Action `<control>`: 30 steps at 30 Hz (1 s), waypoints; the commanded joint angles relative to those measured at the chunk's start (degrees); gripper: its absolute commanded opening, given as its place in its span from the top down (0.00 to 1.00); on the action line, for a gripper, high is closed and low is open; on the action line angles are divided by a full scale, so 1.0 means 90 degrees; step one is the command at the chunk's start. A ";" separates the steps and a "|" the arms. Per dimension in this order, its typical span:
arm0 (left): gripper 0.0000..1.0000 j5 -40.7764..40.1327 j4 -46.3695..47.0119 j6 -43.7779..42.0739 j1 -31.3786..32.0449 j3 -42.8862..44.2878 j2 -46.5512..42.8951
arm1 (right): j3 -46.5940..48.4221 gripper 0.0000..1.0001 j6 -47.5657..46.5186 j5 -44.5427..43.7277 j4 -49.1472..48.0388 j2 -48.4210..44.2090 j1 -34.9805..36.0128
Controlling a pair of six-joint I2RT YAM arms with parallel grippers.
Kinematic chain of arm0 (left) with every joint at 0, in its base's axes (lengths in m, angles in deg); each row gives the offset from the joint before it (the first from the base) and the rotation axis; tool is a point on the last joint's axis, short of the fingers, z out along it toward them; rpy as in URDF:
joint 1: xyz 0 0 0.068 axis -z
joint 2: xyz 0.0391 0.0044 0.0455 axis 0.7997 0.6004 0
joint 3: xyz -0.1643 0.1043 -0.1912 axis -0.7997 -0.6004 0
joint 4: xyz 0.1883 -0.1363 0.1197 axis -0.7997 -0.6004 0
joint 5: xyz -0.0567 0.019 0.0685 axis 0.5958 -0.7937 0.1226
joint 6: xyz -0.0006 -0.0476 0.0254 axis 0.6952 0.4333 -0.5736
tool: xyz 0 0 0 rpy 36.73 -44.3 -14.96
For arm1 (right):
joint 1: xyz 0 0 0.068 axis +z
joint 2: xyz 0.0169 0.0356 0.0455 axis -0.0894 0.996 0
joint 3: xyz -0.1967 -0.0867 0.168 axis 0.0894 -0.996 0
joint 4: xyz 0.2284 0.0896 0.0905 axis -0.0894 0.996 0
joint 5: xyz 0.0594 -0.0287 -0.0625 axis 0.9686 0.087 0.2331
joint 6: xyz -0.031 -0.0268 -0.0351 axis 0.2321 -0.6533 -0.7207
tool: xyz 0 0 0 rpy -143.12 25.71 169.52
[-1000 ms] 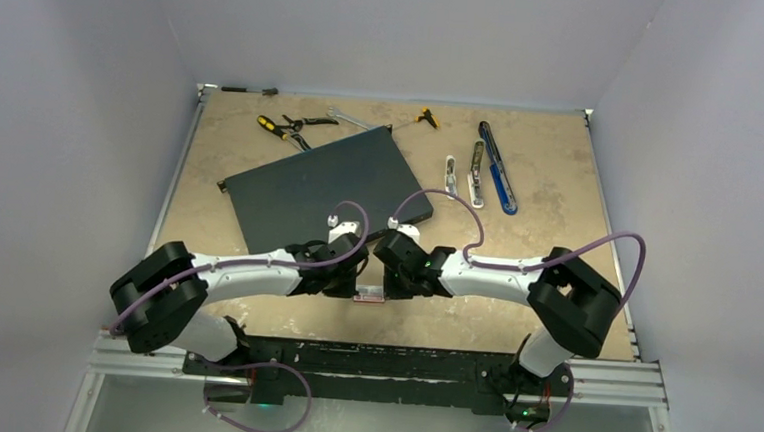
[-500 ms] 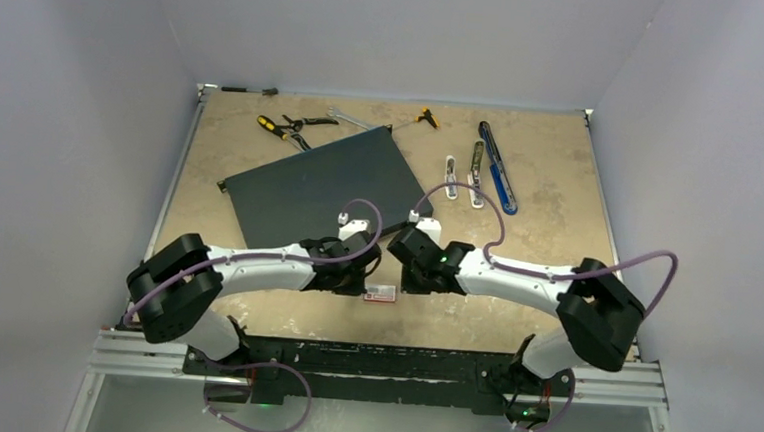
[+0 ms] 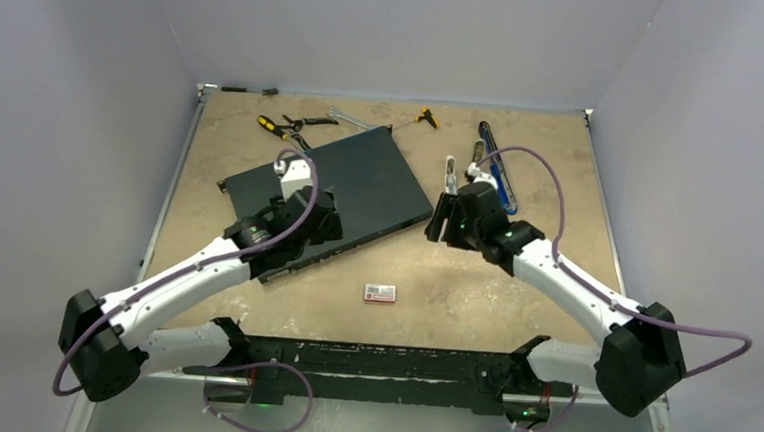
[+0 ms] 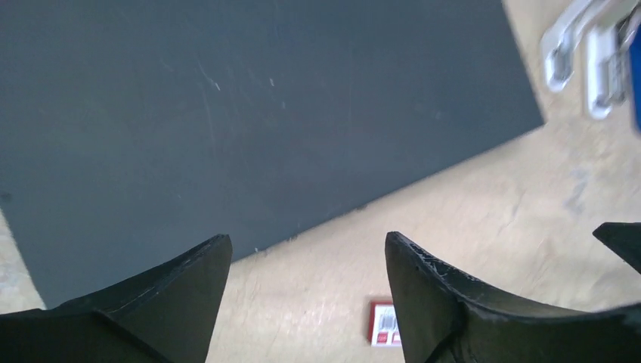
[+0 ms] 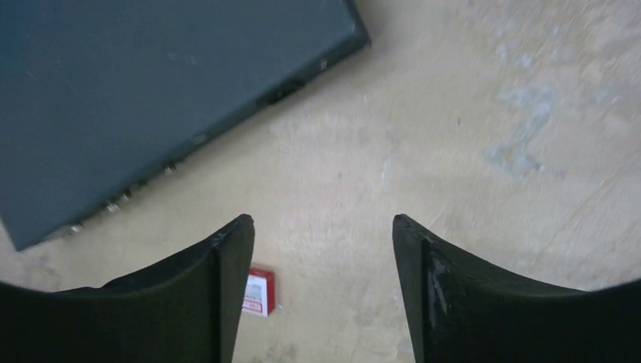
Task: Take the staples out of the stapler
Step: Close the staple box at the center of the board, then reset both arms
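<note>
While both arms are reaching out from the near edge, the beige table (image 3: 431, 324) is carrying every item under inspection. A dark grey flat panel (image 3: 360, 175) is lying at an angle across the middle-left of the surface. The left arm (image 3: 184, 279) is extending over the panel's near-left part. The right arm (image 3: 564, 282) is hanging just off the panel's right corner. The left gripper (image 4: 308, 240) is standing with jaws spread and nothing between them. The right gripper (image 5: 321, 221) is likewise gaping and carrying nothing. The stapler (image 3: 498, 171), long and blue, is lying at the far right, with two silvery pieces (image 3: 451, 175) just beside it on its left, near the right arm's wrist. Pliers (image 3: 283, 127) and a wrench (image 3: 349, 119) are lying along the far edge. A small red-and-white box (image 3: 380, 293) is sitting alone on the near middle of the table. The staples are in the small red-and-white box, and whether any are sitting inside the stapler cannot be told.
</note>
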 commanded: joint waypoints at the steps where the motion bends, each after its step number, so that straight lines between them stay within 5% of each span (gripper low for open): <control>1: 0.24 -0.0369 0.0020 -0.0510 -0.0482 0.0258 -0.0614 | 0.0356 0.25 -0.1076 0.1596 -0.0819 -0.0214 -0.1114; 5: 0.20 0.0853 0.0177 -0.0715 -0.1515 -0.0078 -0.1225 | 0.0055 0.10 -0.1357 0.2474 -0.1015 -0.0905 -0.2454; 9: 0.16 0.1160 0.0036 -0.0880 -0.2012 -0.0271 -0.1785 | -0.0401 0.01 -0.1513 0.2990 -0.0986 -0.1805 -0.3387; 20: 0.06 0.0841 -0.0089 -0.1226 -0.2006 -0.0502 -0.2217 | -0.0852 0.01 -0.1362 0.1781 -0.0608 -0.3796 -0.3439; 30: 0.06 0.0651 0.0151 -0.1234 -0.2006 -0.0771 -0.2434 | -0.0800 0.01 -0.1608 0.1571 -0.0693 -0.4082 -0.3432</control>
